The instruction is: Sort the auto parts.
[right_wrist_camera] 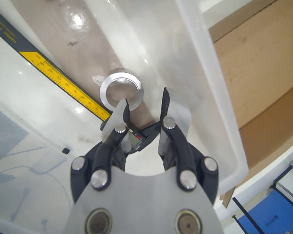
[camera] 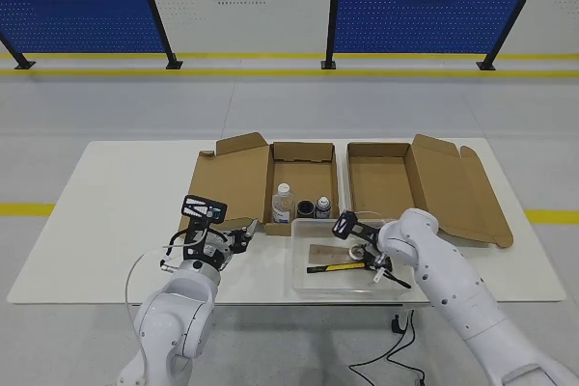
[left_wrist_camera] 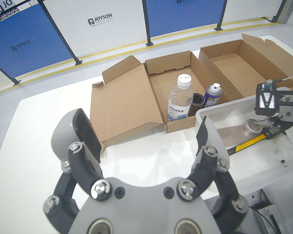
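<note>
A clear plastic bin (camera: 299,280) near the table's front edge holds a metal ring (right_wrist_camera: 121,93), a yellow and black digital caliper (right_wrist_camera: 63,81) and a flat metal plate (right_wrist_camera: 70,25). My right gripper (right_wrist_camera: 145,103) is low inside the bin and open. One of its fingertips (right_wrist_camera: 125,105) is over the ring's hole and the other is outside the ring, so part of the rim lies between them. My left gripper (left_wrist_camera: 146,132) hangs open and empty above the table, to the left of the bin (left_wrist_camera: 210,109).
Two open cardboard boxes stand behind the bin. The left box (camera: 304,154) holds a clear bottle (camera: 283,203), a black cylinder (camera: 306,208) and a blue spray can (camera: 322,206). Nothing lies in the right box (camera: 381,183). A small black bit (right_wrist_camera: 66,150) lies on the bin floor.
</note>
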{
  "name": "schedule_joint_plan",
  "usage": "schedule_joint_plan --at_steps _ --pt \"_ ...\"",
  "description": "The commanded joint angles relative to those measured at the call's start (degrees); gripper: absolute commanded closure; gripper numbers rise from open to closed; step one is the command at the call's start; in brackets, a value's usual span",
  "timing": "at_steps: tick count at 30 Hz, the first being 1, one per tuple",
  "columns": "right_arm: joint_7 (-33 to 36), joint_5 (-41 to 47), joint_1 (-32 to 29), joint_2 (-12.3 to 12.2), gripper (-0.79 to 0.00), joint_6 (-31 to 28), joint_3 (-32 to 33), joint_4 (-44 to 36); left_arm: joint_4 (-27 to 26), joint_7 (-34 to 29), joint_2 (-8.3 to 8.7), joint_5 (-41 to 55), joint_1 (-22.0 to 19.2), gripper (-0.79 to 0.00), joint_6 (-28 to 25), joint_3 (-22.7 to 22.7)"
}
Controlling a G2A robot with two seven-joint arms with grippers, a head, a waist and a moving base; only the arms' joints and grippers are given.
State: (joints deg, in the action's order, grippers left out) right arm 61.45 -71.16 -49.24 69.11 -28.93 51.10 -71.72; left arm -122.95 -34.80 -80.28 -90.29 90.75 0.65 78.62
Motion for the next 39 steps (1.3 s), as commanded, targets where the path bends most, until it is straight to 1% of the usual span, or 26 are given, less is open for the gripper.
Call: schedule_joint_plan --at_steps 1,7,9,10,13,14,15,21,24,28,34,36,39 --pt "-0.4 -0.1 0.4 0.3 -0.286 0.1 -0.7 1.0 0.0 0.0 0.00 0.0 0.0 -0.785 0.0 0.0" --pt "-0.8 0.7 1.4 0.9 -0.246 0.1 -2.0 3.5 0.0 0.0 0.00 0.0 0.0 -0.785 0.0 0.0" --pt "-0.8 1.0 1.6 1.1 -0.206 0.0 -2.3 4.2 0.0 0.0 0.00 0.0 0.0 -0.785 0.0 0.0" --pt "-0.8 1.1 1.7 1.1 -0.206 -0.1 -2.5 4.5 0.0 0.0 0.00 0.0 0.0 -0.785 0.0 0.0" --pt "-0.9 1.2 1.9 1.3 -0.160 -0.1 -2.8 5.1 0.0 0.0 0.00 0.0 0.0 -0.785 0.0 0.0" --pt "-0.9 1.4 1.9 1.3 -0.111 -0.1 -2.8 5.2 0.0 0.0 0.00 0.0 0.0 -0.785 0.0 0.0" --pt "-0.8 1.4 2.0 1.3 0.000 -0.2 -2.8 5.3 0.0 0.0 0.00 0.0 0.0 -0.785 0.0 0.0" --pt "-0.4 2.8 1.7 1.0 0.000 -0.4 -1.3 3.2 0.0 0.0 0.00 0.0 0.0 -0.785 0.0 0.0" --pt "0.2 4.6 0.6 0.3 0.000 -0.9 0.9 0.2 0.0 0.0 0.00 0.0 0.0 -0.785 0.0 0.0" --pt "1.1 8.0 -2.0 -1.1 0.000 -1.4 5.9 -6.1 0.0 0.0 0.00 0.0 0.0 -0.785 0.0 0.0" --pt "1.9 17.0 -7.7 -3.1 0.000 -1.1 14.7 -15.1 0.0 0.0 0.00 0.0 0.0 -0.785 0.0 0.0" --pt "1.4 21.2 -9.1 -3.5 0.000 -0.6 17.1 -16.3 0.0 0.0 0.00 0.0 0.0 -0.785 0.0 0.0" --pt "2.4 28.3 -10.3 -3.8 0.000 1.0 19.4 -16.2 0.0 0.0 0.00 0.0 0.0 -0.785 0.0 0.0"
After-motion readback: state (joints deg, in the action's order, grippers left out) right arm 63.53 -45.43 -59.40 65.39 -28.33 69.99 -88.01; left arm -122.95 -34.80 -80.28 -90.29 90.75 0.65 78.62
